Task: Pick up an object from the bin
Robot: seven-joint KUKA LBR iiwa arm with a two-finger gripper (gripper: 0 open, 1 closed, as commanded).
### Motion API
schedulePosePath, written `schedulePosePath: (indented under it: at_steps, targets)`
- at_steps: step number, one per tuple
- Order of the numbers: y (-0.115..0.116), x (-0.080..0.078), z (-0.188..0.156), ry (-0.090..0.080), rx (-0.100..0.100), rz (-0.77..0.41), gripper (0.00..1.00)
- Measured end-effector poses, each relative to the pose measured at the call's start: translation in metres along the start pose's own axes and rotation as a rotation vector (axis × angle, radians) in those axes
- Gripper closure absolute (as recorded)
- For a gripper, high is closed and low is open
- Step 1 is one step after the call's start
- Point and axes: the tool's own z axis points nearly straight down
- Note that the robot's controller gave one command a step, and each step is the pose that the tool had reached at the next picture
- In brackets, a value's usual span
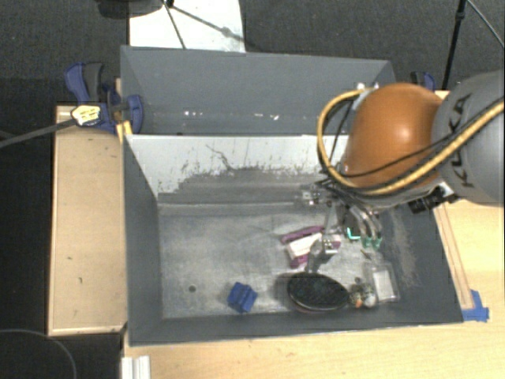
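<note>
bin (197, 235): grey metal, scuffed floor, a few loose things toward the right and front.
arm (473, 148): in from the right, above the bin's right half, with an orange cover (394, 133) ringed by cables.
gripper (323, 247): low over the floor, right of centre, at the right end of the purple piece.
grip: cannot tell how far open, nor whether anything is in it.
purple piece (302, 242): purple and white, lying on the floor right of centre, next to the gripper — touching or just apart, cannot tell.
disc (316, 292): black, round, flat by the front wall, just in front of the gripper.
block (241, 297): blue, small, by the front wall — well left of the disc.
clear piece (383, 283): pale, see-through, just right of the disc, near the front-right corner.
</note>
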Motion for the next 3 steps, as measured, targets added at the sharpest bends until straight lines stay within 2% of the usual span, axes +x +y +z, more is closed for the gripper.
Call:
schedulePosePath:
  at_steps: [1, 2, 3]
  targets:
    - [-0.025, -0.017, 0.136, -0.007, -0.001, 0.116, 0.00]
    - [-0.024, -0.017, 0.133, -0.005, -0.001, 0.116, 1.00]
    - [-0.028, -0.019, 0.015, -0.013, 0.001, -0.007, 1.00]
